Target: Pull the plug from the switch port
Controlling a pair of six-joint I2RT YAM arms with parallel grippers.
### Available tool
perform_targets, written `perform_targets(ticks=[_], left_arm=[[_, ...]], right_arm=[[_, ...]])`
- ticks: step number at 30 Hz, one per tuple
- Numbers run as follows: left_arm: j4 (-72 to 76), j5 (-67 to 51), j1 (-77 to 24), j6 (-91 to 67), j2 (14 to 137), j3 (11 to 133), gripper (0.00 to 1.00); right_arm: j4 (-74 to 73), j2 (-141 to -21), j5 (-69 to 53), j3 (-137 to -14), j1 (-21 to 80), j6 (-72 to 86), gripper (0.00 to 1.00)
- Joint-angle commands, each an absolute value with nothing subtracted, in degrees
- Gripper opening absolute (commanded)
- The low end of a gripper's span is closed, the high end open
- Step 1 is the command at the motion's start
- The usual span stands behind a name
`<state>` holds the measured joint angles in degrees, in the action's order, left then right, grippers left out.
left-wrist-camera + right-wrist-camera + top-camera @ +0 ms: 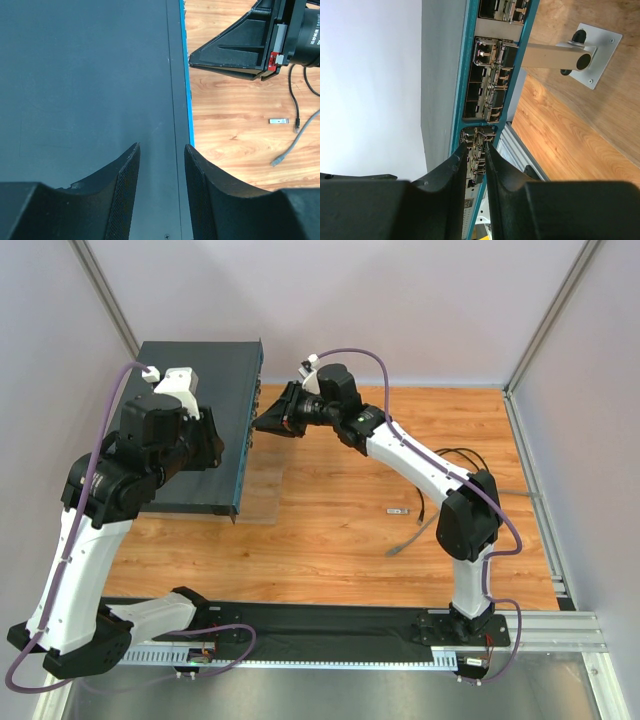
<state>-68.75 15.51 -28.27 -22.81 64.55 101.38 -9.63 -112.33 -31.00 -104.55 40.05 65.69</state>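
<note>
While the switch point(205, 370) sits at the far-left corner of the counter point(330, 540), we see the left end effector point(162, 147) released, fingers spread, above its top by the front edge. The right end effector point(476, 146) is closing on the plug point(478, 152), mostly hidden between its fingers, in a front-face port.

Right gripper point(475, 148) closing around plug point(477, 159), switch point(440, 75) front.

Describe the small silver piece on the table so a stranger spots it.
On the wooden table, look right of the switch. The silver piece is a short flat bar lying alone; the grey cable beside it is long and curved.
</note>
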Motion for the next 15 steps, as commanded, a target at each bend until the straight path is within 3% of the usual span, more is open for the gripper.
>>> perform_targets(ticks=[1,15], left_arm=[[-67.24,14.94,-27.86,-22.85,63.90,101.60,0.49],[-67.24,14.77,-27.77,-22.94,63.81,101.16,0.49]], right_arm=[[-9.93,-113.29,-30.76,-106.79,40.25,64.42,0.21],[-8.44,-112.59,-30.59,-104.33,39.81,65.04,0.18]])
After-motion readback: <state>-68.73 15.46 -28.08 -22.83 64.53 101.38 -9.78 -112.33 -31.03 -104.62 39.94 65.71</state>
